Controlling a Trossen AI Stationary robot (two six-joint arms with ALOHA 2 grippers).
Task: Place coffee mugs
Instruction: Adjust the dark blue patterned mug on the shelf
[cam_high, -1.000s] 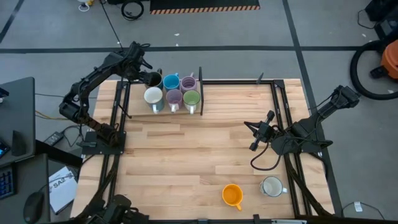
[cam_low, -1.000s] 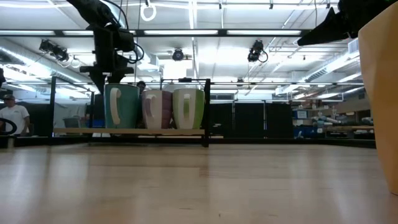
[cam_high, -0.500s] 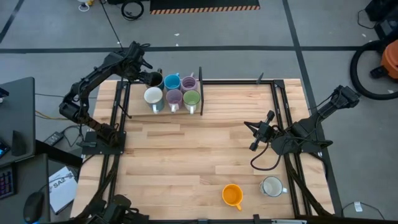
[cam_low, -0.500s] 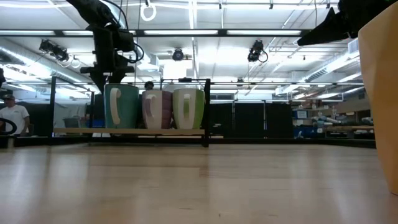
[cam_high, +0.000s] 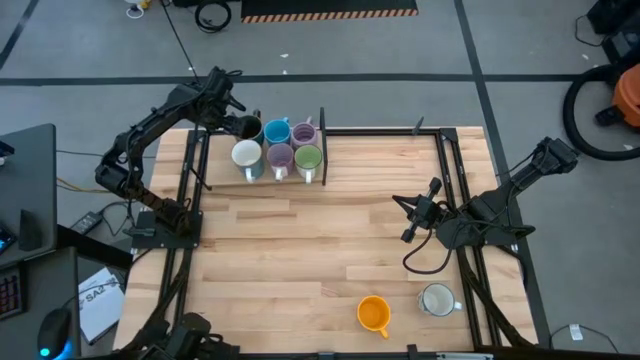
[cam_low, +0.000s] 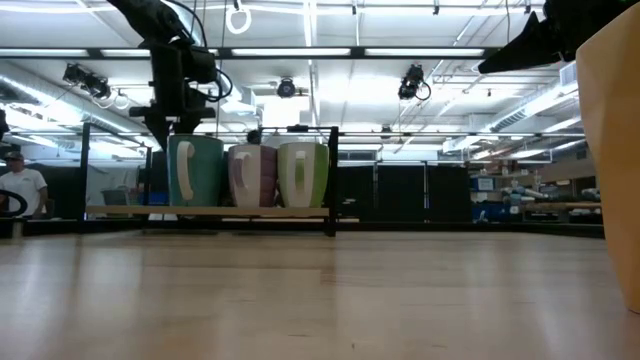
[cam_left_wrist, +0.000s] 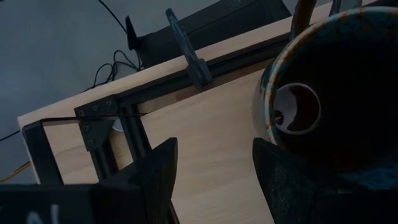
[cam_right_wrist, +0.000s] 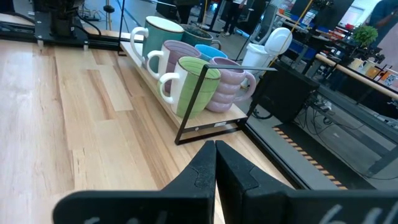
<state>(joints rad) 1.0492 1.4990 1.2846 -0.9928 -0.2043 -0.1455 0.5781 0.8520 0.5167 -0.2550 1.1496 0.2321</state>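
Now the left gripper (cam_high: 238, 122) stands wide over the brown mug (cam_high: 246, 127), set at the rack's (cam_high: 322, 150) ten o'clock corner. Lift straight up, I judge, so neither finger drags the rim. Right gripper (cam_high: 412, 212) waits pinched shut mid-table; orange mug (cam_high: 373, 314) sits at five o'clock.

Pale striped butcher-block wood for the table (cam_high: 320, 250), edged by a black metal frame (cam_high: 445, 170). Clustered at the far left: a dark brown mug (cam_high: 246, 127) with a speckled blue-and-rust rim, a blue mug (cam_high: 276, 132), two lilac mugs (cam_high: 303, 133) (cam_high: 279, 156), a green mug (cam_high: 308, 158) and a teal mug with white interior and white handle (cam_high: 247, 155). At the near edge, an orange mug (cam_high: 373, 314) and a white mug (cam_high: 437, 299); matte black for both arms.
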